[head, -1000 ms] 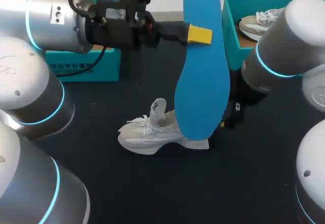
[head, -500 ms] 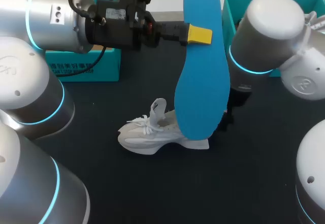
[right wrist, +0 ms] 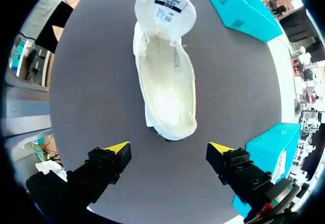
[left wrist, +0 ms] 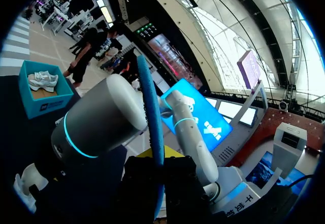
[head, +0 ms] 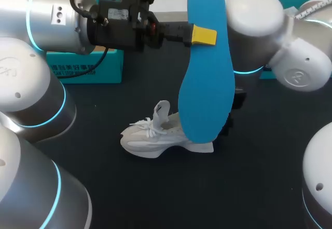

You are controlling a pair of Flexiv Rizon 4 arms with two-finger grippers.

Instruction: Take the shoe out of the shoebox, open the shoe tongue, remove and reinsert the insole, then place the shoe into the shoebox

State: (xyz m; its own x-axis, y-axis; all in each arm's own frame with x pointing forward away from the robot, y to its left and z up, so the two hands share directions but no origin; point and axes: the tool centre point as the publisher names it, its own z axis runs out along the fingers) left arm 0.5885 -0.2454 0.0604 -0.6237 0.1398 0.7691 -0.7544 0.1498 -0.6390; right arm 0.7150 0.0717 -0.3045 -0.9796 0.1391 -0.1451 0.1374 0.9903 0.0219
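A white shoe [head: 155, 135] lies on the dark table, its tongue pulled up. My left gripper [head: 204, 35] is shut on the blue insole [head: 206, 68], holding it upright above the shoe's heel. In the left wrist view the insole [left wrist: 151, 107] shows edge-on, rising from the left gripper [left wrist: 157, 163]. My right arm [head: 254, 31] bends in behind the insole, which hides its gripper in the head view. In the right wrist view the right gripper [right wrist: 170, 150] stands open just behind the heel of the shoe [right wrist: 165, 82], whose inside is bare.
A teal shoebox [head: 85, 68] stands at the back left, ahead of the shoe's toe [right wrist: 238, 5]. A second teal box [left wrist: 43, 89] with another white shoe in it sits at the back right, close beside the right gripper's finger [right wrist: 271, 148].
My right arm has swung left and forward, covering the right shoebox and closing in behind the shoe's heel. The left arm and the insole have kept still.
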